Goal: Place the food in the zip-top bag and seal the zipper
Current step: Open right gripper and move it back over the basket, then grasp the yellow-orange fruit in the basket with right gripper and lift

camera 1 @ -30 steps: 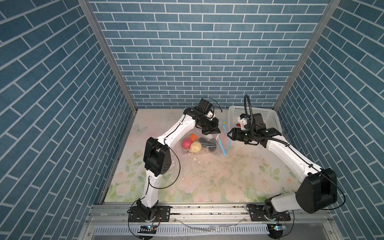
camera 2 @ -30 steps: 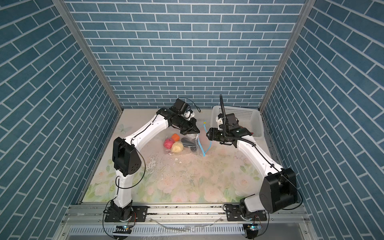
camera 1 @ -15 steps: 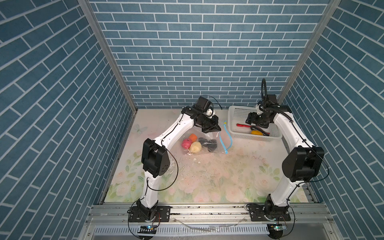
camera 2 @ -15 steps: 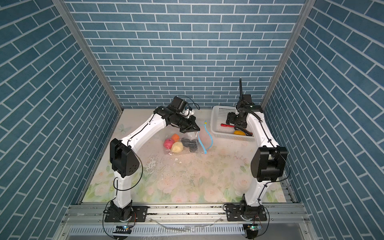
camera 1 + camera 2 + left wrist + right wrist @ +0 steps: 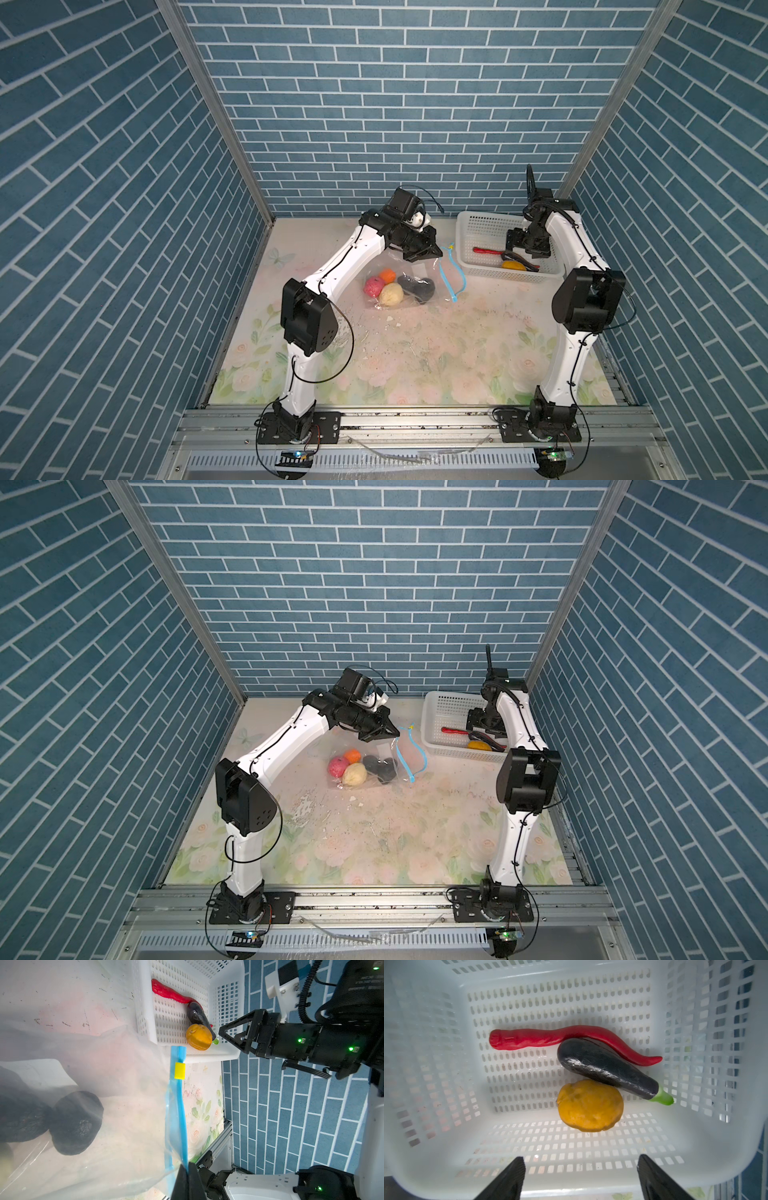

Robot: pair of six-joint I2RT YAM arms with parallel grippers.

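Right gripper [image 5: 581, 1164]: carried within the last second from the bag mouth at mid-frame to above the white basket [image 5: 571, 991], right of centre in both top views, jaws now spread wide and empty, so another pick is judged to be starting. Red strip [image 5: 550, 1038], dark aubergine-shaped piece [image 5: 606, 1068] and yellow-orange piece [image 5: 589, 1105] are left there, touching one another near a basket wall, which may hamper a clean grasp. Left gripper [image 5: 428, 251]: jaws clamped on the zip-top bag [image 5: 409, 270] at its zipper [image 5: 178, 1105], mouth held up unsealed at frame centre, with pink piece [image 5: 374, 286], orange piece [image 5: 387, 275], cream piece [image 5: 392, 294] and black lumps [image 5: 417, 286] inside
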